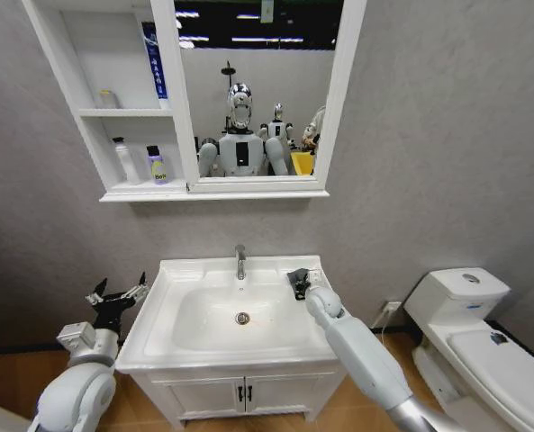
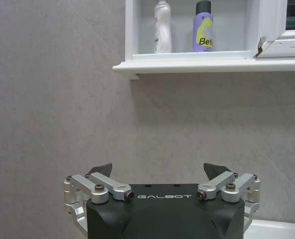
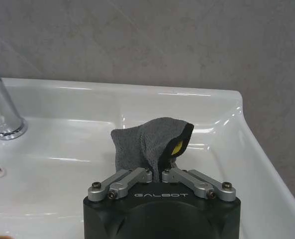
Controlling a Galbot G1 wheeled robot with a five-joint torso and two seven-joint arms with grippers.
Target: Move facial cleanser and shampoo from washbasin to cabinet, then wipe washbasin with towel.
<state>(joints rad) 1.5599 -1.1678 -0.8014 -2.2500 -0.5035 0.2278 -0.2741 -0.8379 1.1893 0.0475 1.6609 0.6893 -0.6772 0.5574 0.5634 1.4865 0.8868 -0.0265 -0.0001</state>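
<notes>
My right gripper [image 3: 159,172] is clamped on the small dark grey folded towel [image 3: 147,142], held over the white ceramic washbasin [image 3: 62,144] by its right rim. I judge wiping is starting; next, press and sweep. My left gripper [image 2: 159,172] hangs spread apart beside the basin.

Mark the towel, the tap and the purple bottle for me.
towel [image 3: 149,142]: right wrist view, on its bunched grey fold.
tap [image 1: 240,261]: head view, on its chrome stem.
purple bottle [image 2: 203,34]: left wrist view, on its label.
</notes>
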